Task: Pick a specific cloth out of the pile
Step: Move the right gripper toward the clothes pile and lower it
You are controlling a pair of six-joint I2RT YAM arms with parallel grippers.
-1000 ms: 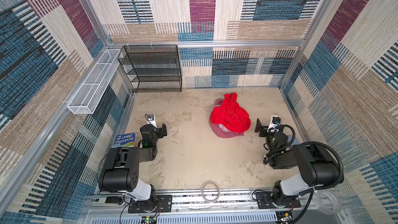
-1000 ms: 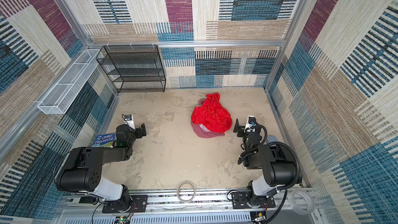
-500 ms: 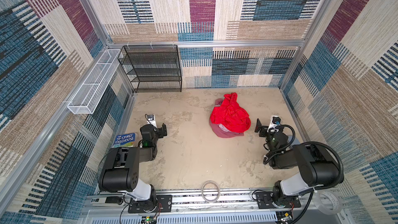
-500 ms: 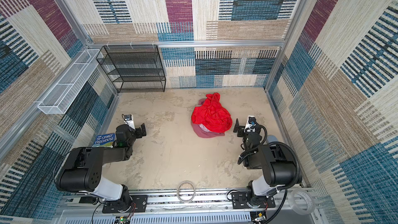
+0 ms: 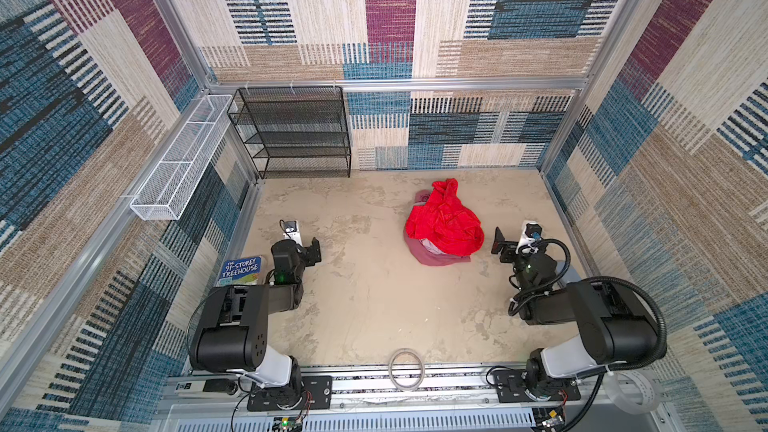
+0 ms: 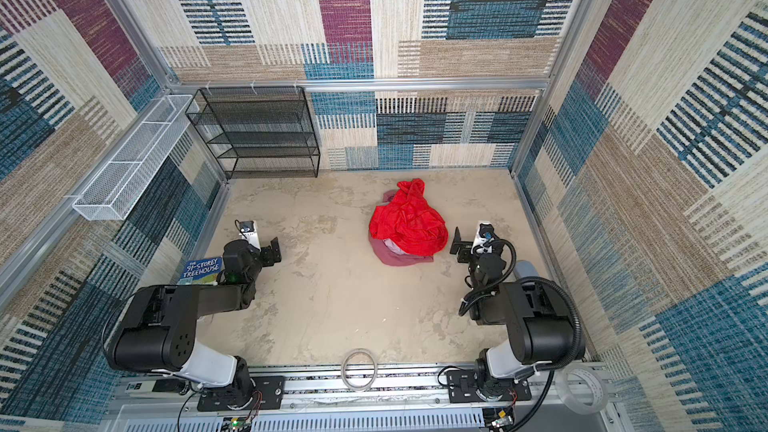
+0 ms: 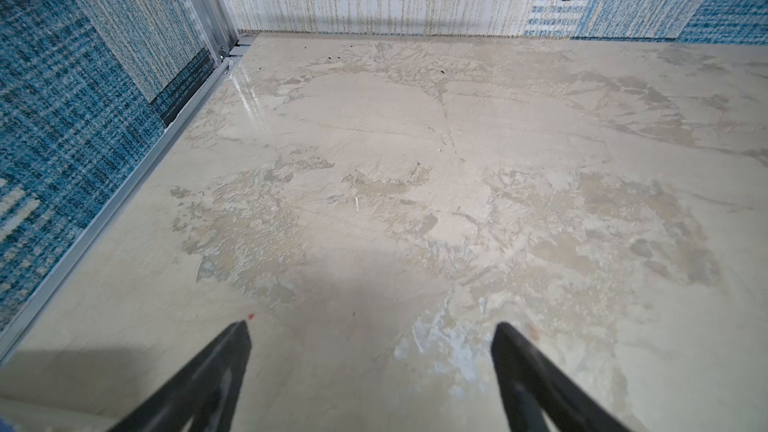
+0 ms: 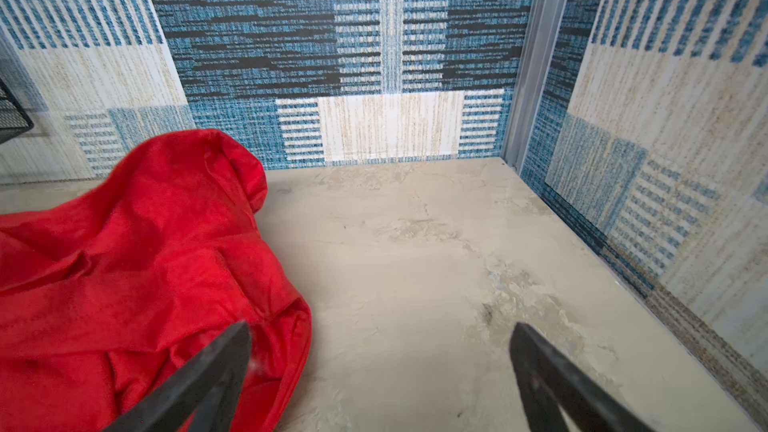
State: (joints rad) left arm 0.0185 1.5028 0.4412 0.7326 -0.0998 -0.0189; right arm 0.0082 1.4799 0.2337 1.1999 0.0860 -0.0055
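The left end effector [image 7: 372, 326] stands with its jaws wide apart and nothing between them. In the left wrist view its two dark fingers [image 7: 208, 376] frame only bare, mottled beige tabletop [image 7: 415, 139]. In both top views it sits low at the left side, well apart from the pile [image 5: 444, 222], with a blue book [image 5: 242, 270] just beside its arm against the left wall.

The right end effector [image 8: 382, 326] is likewise spread wide and holds nothing. In the right wrist view one of its fingers [image 8: 199, 384] overlaps the edge of the red cloth [image 8: 145, 263]; whether it touches cannot be told from there. In a top view the right end effector [image 5: 500, 245] is just beside the pile's right edge, with a narrow strip of tabletop between them.

The dusty rose cloth [image 5: 432, 258] lies at the bottom of the pile, mostly covered by the red cloth. Only its near edge shows, and a small bit at the far side. A pale lilac-grey cloth [image 5: 432, 246] peeks out between the two.

Farther out, a black mesh rack [image 5: 295, 135] stands against the back wall and a white wire basket [image 5: 178, 168] hangs on the left wall. A clear ring [image 5: 406, 369] rests at the front edge.
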